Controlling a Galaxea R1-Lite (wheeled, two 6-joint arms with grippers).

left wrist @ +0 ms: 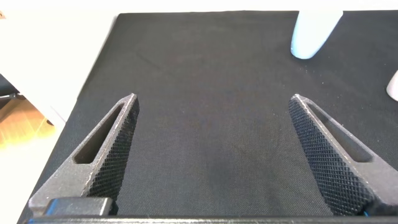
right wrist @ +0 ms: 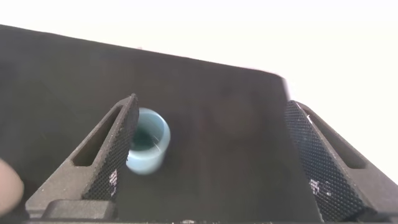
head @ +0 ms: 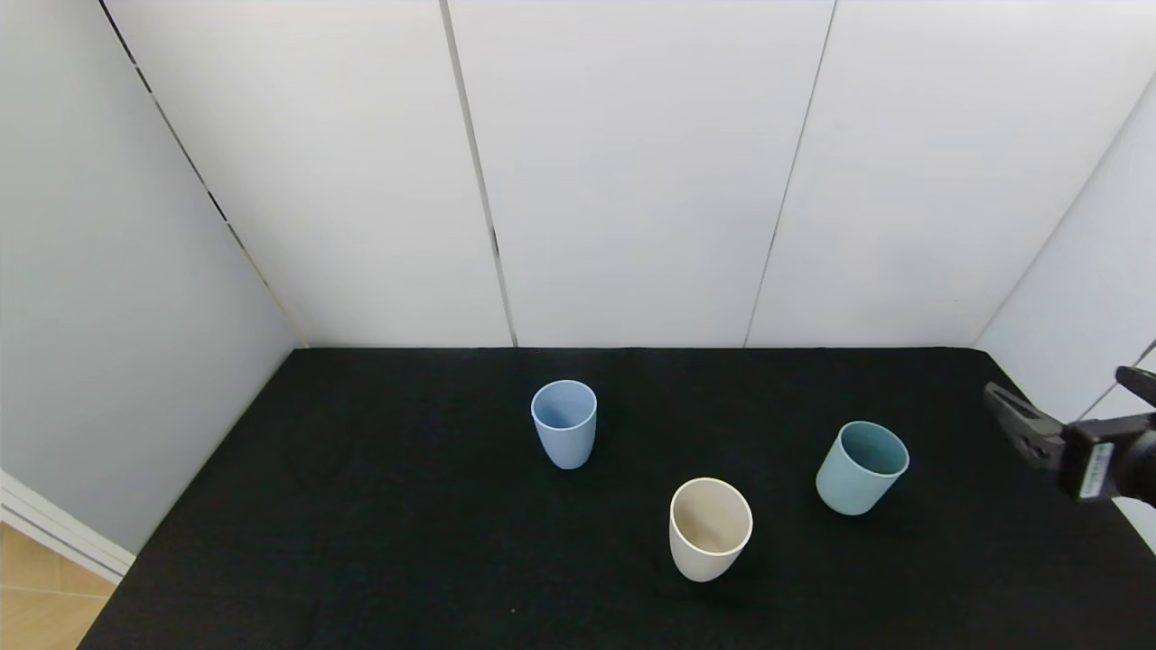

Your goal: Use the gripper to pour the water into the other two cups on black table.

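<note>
Three tumblers stand upright on the black table (head: 361,506): a light blue cup (head: 564,422) towards the back middle, a cream-white cup (head: 710,528) nearer the front, and a teal-green cup (head: 862,467) to the right. My right gripper (head: 1057,384) is open and empty at the table's right edge, above the cloth and well to the right of the teal cup. In the right wrist view the teal cup (right wrist: 148,142) shows beside one finger, with liquid inside. My left gripper (left wrist: 213,99) is open and empty over the cloth, out of the head view. The light blue cup (left wrist: 314,31) stands far ahead of it.
White wall panels (head: 632,181) close the back and both sides of the table. A wooden floor (head: 45,596) shows past the table's front left corner. The cream cup's edge (left wrist: 393,85) shows at the border of the left wrist view.
</note>
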